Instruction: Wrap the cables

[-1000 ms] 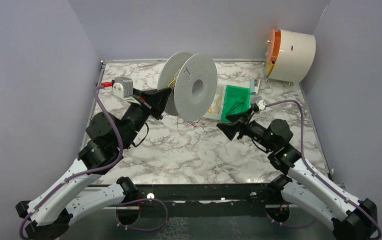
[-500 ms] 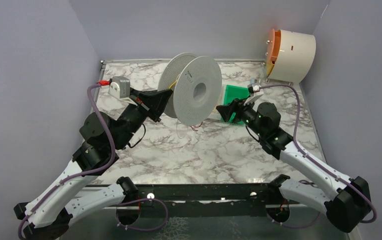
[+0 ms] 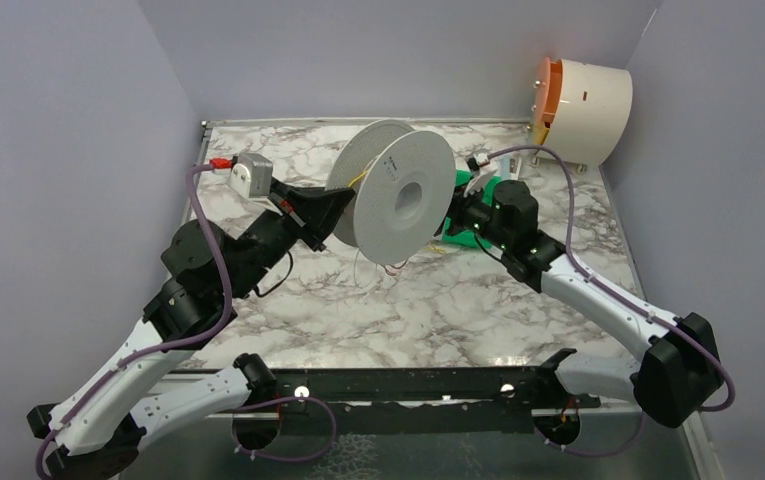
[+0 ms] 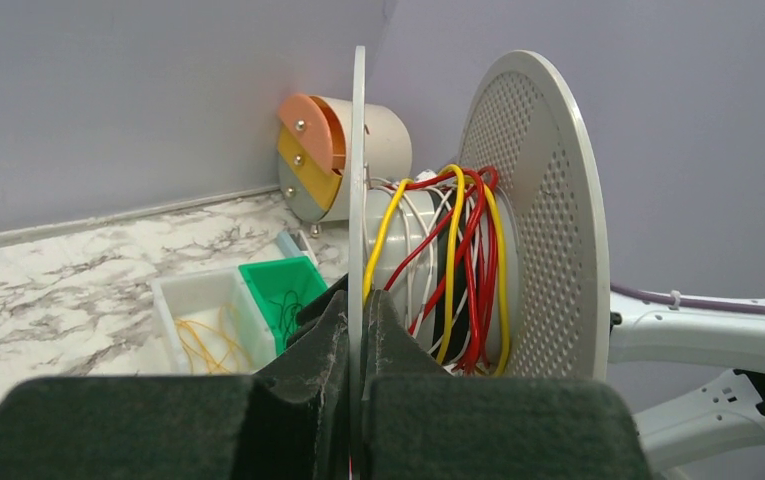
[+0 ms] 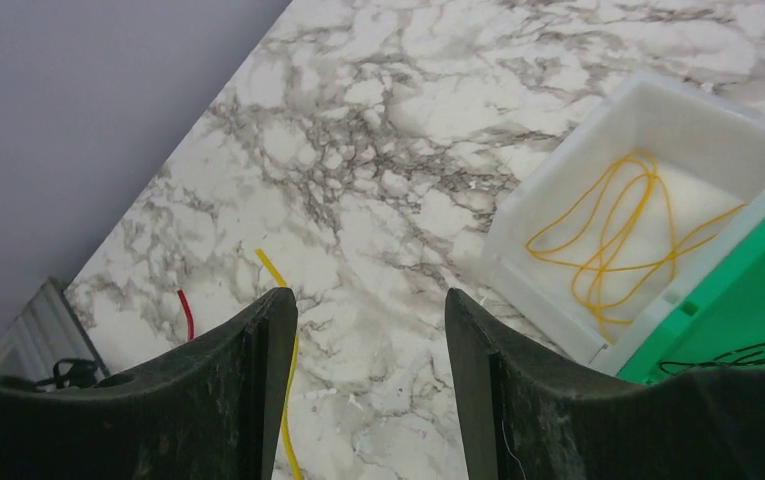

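Note:
A pale grey spool [image 3: 403, 195] hangs above the table, and my left gripper [image 4: 358, 300] is shut on the edge of its thin near flange [image 4: 358, 140]. Yellow, red, white and black cables [image 4: 453, 270] are wound round its hub, and loose ends [image 3: 388, 265] dangle below. My right gripper [image 5: 370, 300] is open with nothing between its fingers, well above the marble beside a white bin [image 5: 548, 200]. That bin holds coiled yellow cables [image 5: 608, 230]. A loose yellow cable [image 5: 268, 268] runs by the right gripper's left finger, and a red end [image 5: 186, 310] lies further left.
A green bin [image 5: 758, 290] with black cables [image 5: 758, 352] adjoins the white one. A white drum with an orange lid [image 3: 583, 110] stands at the back right corner. Grey walls enclose the table on three sides. A black rail [image 3: 408, 385] runs along the front.
The right arm has swung back and left, from the table's middle to the bins behind the spool, its jaws narrowing slightly. The left arm has carried the spool a little to the right.

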